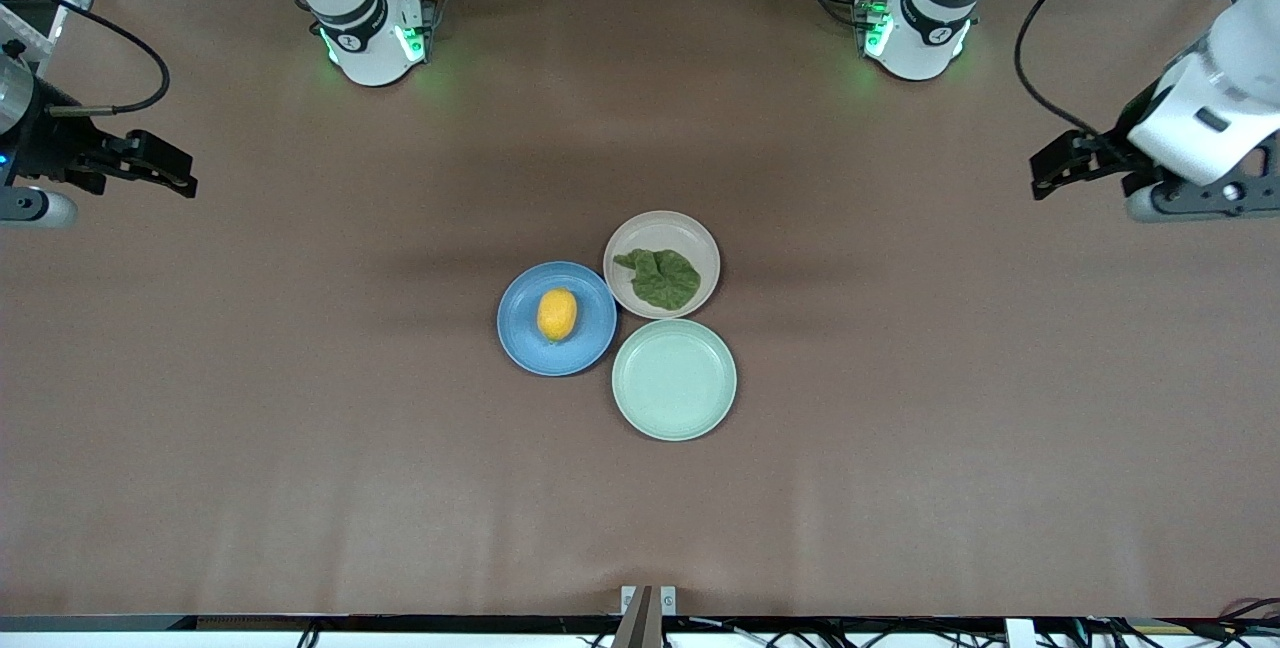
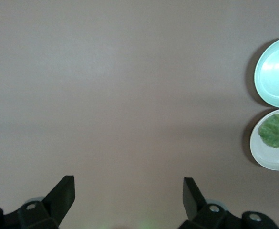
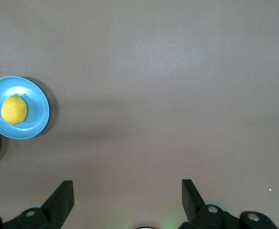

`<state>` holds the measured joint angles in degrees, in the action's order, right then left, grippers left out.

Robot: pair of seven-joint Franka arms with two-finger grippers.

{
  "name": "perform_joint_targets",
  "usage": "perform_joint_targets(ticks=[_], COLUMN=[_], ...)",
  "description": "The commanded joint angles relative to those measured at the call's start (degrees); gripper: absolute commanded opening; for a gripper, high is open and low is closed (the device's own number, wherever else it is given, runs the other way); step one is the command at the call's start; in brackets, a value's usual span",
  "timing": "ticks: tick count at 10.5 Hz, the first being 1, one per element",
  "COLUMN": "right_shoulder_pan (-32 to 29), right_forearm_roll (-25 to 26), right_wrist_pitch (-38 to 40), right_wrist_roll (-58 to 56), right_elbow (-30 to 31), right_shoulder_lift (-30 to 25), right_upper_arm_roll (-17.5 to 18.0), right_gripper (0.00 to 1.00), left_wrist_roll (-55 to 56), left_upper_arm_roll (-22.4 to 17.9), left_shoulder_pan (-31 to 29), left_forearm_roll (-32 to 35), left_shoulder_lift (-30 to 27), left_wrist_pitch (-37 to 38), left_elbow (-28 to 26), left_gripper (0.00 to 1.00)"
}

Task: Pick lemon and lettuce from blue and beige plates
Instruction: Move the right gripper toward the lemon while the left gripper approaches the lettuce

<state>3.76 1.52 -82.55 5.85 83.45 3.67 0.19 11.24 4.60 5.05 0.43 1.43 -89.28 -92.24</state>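
Observation:
The lemon (image 1: 557,314) lies on the blue plate (image 1: 520,333) near the table's middle. The lettuce (image 1: 660,276) lies flat on the beige plate (image 1: 697,240), which touches the blue plate and sits a little farther from the front camera. My right gripper (image 1: 170,168) is open and empty, high over bare table at the right arm's end. My left gripper (image 1: 1060,168) is open and empty, over bare table at the left arm's end. The right wrist view shows the lemon (image 3: 14,109) on the blue plate (image 3: 36,114). The left wrist view shows the lettuce (image 2: 277,131) on the beige plate (image 2: 265,155).
An empty mint-green plate (image 1: 674,379) touches the beige plate and sits nearest the front camera; it also shows in the left wrist view (image 2: 275,71). The brown table (image 1: 300,428) spreads wide around the plates. The arm bases stand along the table's back edge.

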Motion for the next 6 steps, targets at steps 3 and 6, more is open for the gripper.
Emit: perform_joint_targets(ticks=[3, 6], right_shoulder_pan=[6.9, 8.1], right_forearm_roll=[-2.3, -2.4], right_wrist_pitch=[-5.0, -11.6], right_wrist_roll=[16.0, 27.3], right_elbow=[0.5, 0.5], right_shoulder_lift=[5.3, 11.8], right_upper_arm_roll=[0.2, 4.7], right_gripper=[1.00, 1.00], left_wrist_roll=[7.8, 20.7], left_upper_arm_roll=[4.2, 12.2], left_shoulder_pan=[0.7, 0.9], left_forearm_roll=[-4.4, -4.4], left_shoulder_lift=[1.3, 3.3], left_wrist_pitch=[-8.7, -18.7], left_elbow=[-9.8, -16.0], left_gripper=[1.00, 1.00])
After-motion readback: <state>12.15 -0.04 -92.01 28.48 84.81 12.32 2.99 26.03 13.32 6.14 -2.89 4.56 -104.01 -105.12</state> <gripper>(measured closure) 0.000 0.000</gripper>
